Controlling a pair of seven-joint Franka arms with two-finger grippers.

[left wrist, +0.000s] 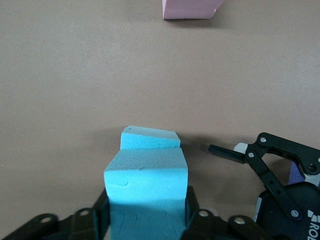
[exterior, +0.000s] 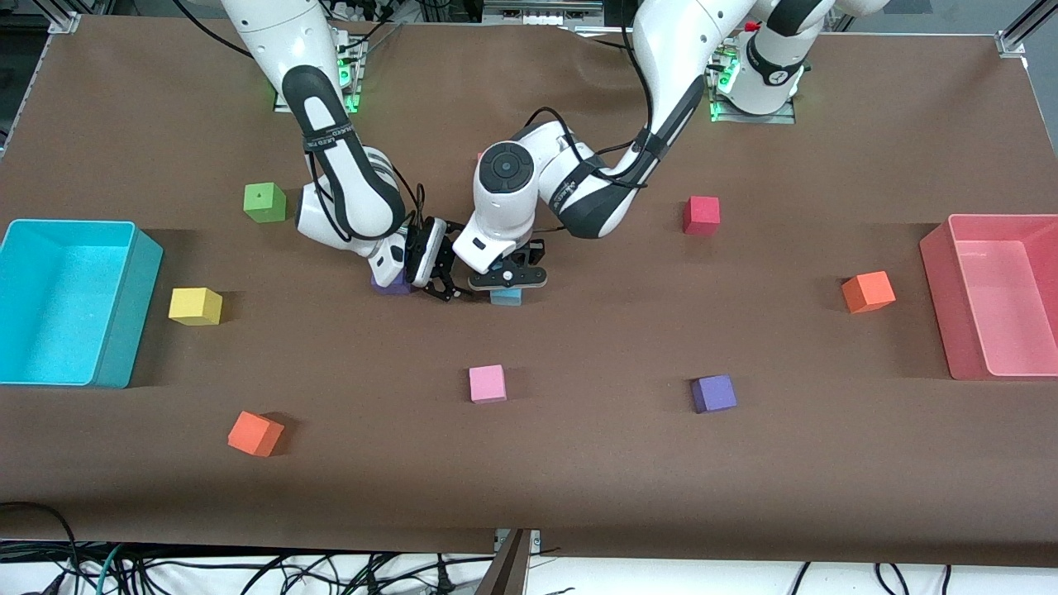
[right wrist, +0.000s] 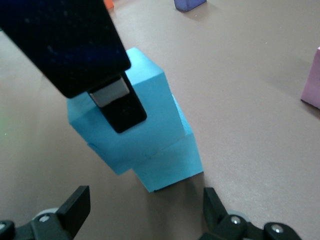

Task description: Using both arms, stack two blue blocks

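While stacked askew, cyan foam blue blocks, top one being released

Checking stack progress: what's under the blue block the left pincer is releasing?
The left pincer is releasing the upper blue block, which sits on the second blue block, turned slightly askew. The lower block rests on the table; its top is mostly covered. The right pincer is open beside the stack.

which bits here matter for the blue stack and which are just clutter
In the job:
- upper light-blue foam cube, being released by left gripper
- lower light-blue foam cube, under it
- right gripper, open, beside the stack

Lying about:
- pink foam cube
- turquoise plastic bin
- pink plastic bin
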